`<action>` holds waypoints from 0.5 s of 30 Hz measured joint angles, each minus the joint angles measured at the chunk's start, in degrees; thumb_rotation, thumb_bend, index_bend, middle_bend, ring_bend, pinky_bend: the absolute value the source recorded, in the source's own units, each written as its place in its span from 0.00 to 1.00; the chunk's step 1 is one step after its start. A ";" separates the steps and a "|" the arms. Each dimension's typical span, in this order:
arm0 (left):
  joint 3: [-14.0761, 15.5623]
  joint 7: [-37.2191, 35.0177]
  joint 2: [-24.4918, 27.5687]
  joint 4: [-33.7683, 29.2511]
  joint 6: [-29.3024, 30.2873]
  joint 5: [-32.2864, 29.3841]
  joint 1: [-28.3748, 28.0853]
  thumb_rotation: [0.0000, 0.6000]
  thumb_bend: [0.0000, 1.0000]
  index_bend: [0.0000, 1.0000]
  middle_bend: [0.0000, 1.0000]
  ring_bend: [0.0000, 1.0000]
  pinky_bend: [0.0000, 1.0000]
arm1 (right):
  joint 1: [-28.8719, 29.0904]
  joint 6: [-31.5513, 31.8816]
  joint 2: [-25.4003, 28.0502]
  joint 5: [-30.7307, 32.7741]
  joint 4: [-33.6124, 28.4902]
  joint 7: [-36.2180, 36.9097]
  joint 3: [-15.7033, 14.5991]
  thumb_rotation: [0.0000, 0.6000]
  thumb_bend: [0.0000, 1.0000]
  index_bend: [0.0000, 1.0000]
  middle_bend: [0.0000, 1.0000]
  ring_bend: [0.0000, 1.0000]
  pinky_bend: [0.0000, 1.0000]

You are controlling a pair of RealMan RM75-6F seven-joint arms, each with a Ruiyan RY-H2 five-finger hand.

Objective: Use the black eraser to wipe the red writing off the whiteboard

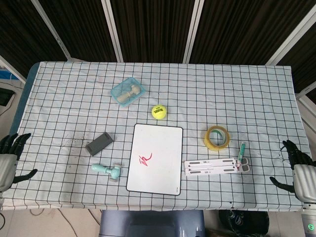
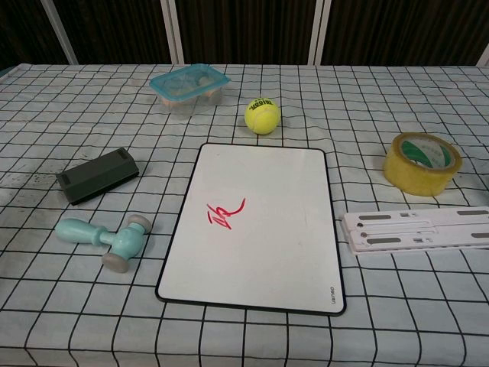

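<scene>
Worktop: checked cloth point(image 1: 222, 94) under dark slatted panels, and the whiteboard point(image 2: 260, 191) sits near the front edge as our landmark
Red writing point(image 2: 224, 214): left of centre on the whiteboard, untouched, nothing wiped yet
Black eraser point(image 2: 98, 176): left of the whiteboard, well apart from it, lying flat at an angle
Left hand point(image 1: 9, 157): far left of the whiteboard at the worktop's edge, fingers spread, holding nothing
Right hand point(image 1: 298, 165): far right of the whiteboard, at the edge, fingers apart, empty too
Risk one: the teal mallet toy point(image 2: 107, 238) lies just in front of the eraser, so a low reach could knock it
Risk two: a loose grasp lets the eraser tip or skid
Risk three: wiping hard may push the unheld whiteboard towards the tennis ball point(image 2: 262, 115)
</scene>
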 measured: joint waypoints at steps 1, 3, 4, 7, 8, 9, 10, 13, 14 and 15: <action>-0.35 0.18 0.38 -1.33 -1.42 -0.69 -0.89 1.00 0.12 0.00 0.11 0.00 0.02 | -0.01 0.02 -0.01 0.00 0.01 0.02 0.00 1.00 0.07 0.06 0.08 0.19 0.21; -0.91 0.73 0.86 -3.41 -3.43 -2.00 -2.23 1.00 0.11 0.00 0.12 0.00 0.02 | -0.01 0.02 -0.02 0.00 0.02 0.00 0.01 1.00 0.07 0.06 0.08 0.19 0.21; -1.25 1.26 1.13 -4.78 -4.82 -2.92 -3.12 1.00 0.12 0.00 0.12 0.00 0.02 | 0.00 0.03 -0.05 -0.02 0.02 -0.02 0.01 1.00 0.08 0.06 0.08 0.19 0.21; -1.99 2.68 1.85 -7.85 -8.36 -5.54 -5.27 1.00 0.12 0.00 0.13 0.00 0.02 | 0.01 0.01 -0.06 -0.03 -0.03 -0.11 0.00 1.00 0.08 0.06 0.08 0.19 0.21; -2.24 3.25 2.05 -8.64 -9.29 -6.59 -5.91 1.00 0.12 0.00 0.13 0.00 0.02 | 0.01 0.00 -0.06 -0.02 -0.05 -0.11 -0.01 1.00 0.08 0.06 0.08 0.19 0.21; -2.53 3.93 2.21 -9.36 -10.13 -7.73 -6.56 1.00 0.12 0.00 0.13 0.00 0.02 | 0.01 0.00 -0.06 -0.02 -0.05 -0.12 0.00 1.00 0.07 0.06 0.08 0.19 0.21; -2.97 5.08 2.29 -10.18 -11.01 -9.37 -7.40 1.00 0.12 0.00 0.13 0.00 0.02 | 0.02 0.00 -0.06 -0.01 -0.06 -0.14 0.01 1.00 0.08 0.06 0.08 0.19 0.21; -4.21 8.42 1.90 -11.66 -12.45 -13.94 -9.49 1.00 0.13 0.00 0.14 0.00 0.02 | 0.03 -0.02 -0.06 0.08 -0.13 -0.12 0.06 1.00 0.08 0.06 0.08 0.19 0.21; -4.59 9.24 1.64 -11.95 -12.89 -15.38 -10.16 1.00 0.14 0.00 0.14 0.00 0.02 | 0.03 -0.04 -0.06 0.10 -0.14 -0.15 0.06 1.00 0.08 0.06 0.08 0.19 0.21; -4.98 9.95 1.33 -12.17 -13.34 -16.87 -10.84 1.00 0.14 0.00 0.14 0.00 0.02 | 0.02 -0.04 -0.08 0.12 -0.12 -0.16 0.05 1.00 0.08 0.06 0.08 0.19 0.21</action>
